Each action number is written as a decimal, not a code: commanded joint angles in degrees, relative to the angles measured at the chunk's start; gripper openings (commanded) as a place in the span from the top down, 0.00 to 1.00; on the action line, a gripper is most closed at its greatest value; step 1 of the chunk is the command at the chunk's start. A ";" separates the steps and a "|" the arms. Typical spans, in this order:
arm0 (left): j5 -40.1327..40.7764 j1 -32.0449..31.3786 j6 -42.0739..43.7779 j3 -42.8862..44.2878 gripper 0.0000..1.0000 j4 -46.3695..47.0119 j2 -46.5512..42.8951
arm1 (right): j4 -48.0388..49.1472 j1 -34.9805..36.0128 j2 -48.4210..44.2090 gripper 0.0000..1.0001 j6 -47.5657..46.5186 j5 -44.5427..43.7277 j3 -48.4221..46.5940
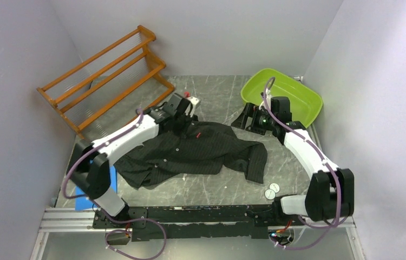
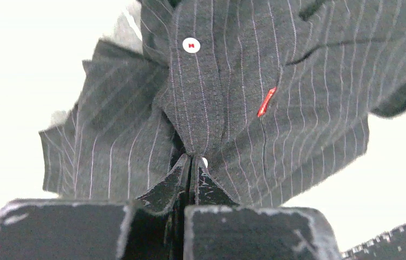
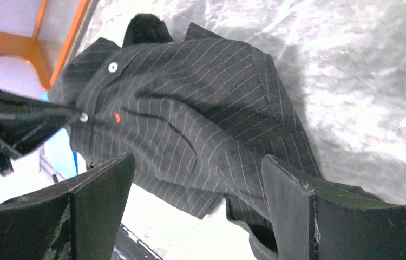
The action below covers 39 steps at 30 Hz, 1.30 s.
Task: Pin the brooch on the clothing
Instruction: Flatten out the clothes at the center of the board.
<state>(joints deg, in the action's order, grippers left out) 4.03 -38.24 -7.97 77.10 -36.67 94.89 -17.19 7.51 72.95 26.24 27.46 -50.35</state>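
The clothing (image 1: 201,151), a black pinstriped shirt, lies crumpled mid-table, with a red chest mark (image 2: 266,102) and a white button (image 2: 191,45). My left gripper (image 2: 192,158) is shut on the button strip, and the cloth bunches into its tips next to another button (image 2: 204,161). From above it (image 1: 182,127) sits at the shirt's far edge. My right gripper (image 3: 198,158) is open and holds nothing. It hovers by the shirt's far right side (image 1: 249,118). Two small white round discs (image 1: 271,190) lie near the right arm's base; I cannot tell whether either is the brooch.
A wooden rack (image 1: 106,73) stands at the far left. A lime-green tub (image 1: 285,95) sits at the far right behind the right arm. A small white-and-red thing (image 1: 192,99) is part of the left gripper. Something flat and blue (image 1: 90,197) lies under the left arm.
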 commanded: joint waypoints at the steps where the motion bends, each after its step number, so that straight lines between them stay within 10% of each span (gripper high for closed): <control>1: -3.36 -0.81 -5.11 -9.23 0.97 0.26 -9.40 | 8.06 0.24 6.26 0.10 -0.92 9.14 -4.98; 16: -14.01 -1.83 -27.88 -29.12 0.97 -12.34 -37.29 | 10.55 9.45 17.49 0.13 -2.16 14.71 -7.18; 39: -10.63 -2.28 -25.99 -26.93 0.97 -10.97 -34.95 | 13.93 19.45 20.80 0.27 4.41 21.75 1.34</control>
<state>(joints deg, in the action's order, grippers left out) -7.99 -40.23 -34.59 47.59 -48.71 60.49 -7.81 25.65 93.78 28.40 47.62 -48.31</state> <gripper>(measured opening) 0.033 0.796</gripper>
